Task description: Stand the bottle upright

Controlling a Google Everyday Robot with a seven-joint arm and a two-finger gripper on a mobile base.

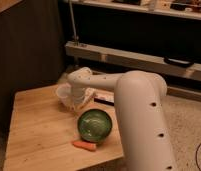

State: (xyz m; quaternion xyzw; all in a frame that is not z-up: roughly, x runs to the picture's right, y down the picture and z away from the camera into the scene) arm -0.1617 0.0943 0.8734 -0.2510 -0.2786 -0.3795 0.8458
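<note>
The clear, whitish bottle (64, 94) sits on the far part of the wooden table (39, 130), partly hidden by the arm's wrist. My gripper (74, 101) reaches down right at the bottle, just behind the green bowl. The white arm (139, 115) comes in from the lower right and covers the gripper's end, so whether the bottle lies flat or stands cannot be told.
A green bowl (95, 125) stands near the table's right front. An orange carrot (84, 145) lies in front of it. A flat packet (96, 96) lies behind the bowl. A dark shelf unit with a metal rail (129, 57) stands behind the table.
</note>
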